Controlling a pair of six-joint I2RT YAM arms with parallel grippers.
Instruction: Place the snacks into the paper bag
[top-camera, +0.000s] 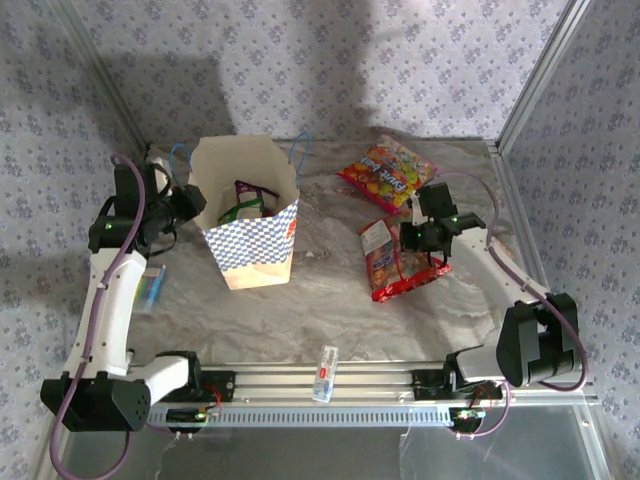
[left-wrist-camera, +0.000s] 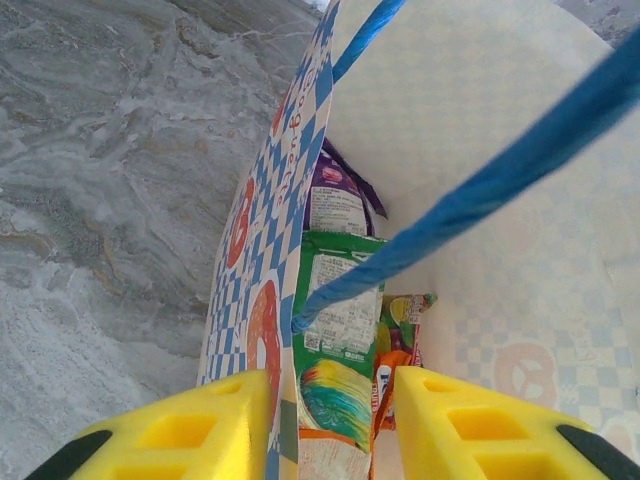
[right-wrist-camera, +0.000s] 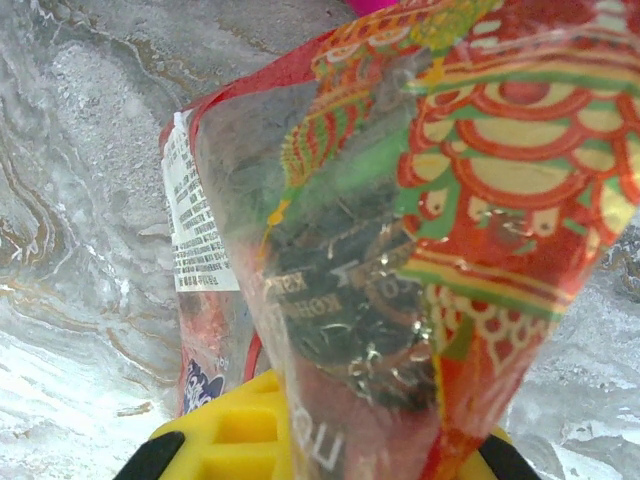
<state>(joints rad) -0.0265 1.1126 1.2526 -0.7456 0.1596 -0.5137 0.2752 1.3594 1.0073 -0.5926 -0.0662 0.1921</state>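
Observation:
The paper bag (top-camera: 255, 240) stands upright and open at the left of the table. My left gripper (top-camera: 195, 205) is open and straddles the bag's left wall (left-wrist-camera: 255, 250), one finger outside and one inside. Purple (left-wrist-camera: 335, 195), green (left-wrist-camera: 345, 320) and orange (left-wrist-camera: 392, 385) snacks stand inside. A blue cord handle (left-wrist-camera: 500, 170) crosses the left wrist view. My right gripper (top-camera: 408, 240) is shut on a red glossy snack packet (top-camera: 405, 283), which rises from between its fingers (right-wrist-camera: 420, 200). A larger colourful packet (top-camera: 390, 172) lies farther back.
A small clear tube (top-camera: 325, 373) rests on the front rail. A small bluish flat item (top-camera: 150, 290) lies by the left arm. Patterned walls and metal posts (top-camera: 530, 80) close in the marbled table (top-camera: 320, 300).

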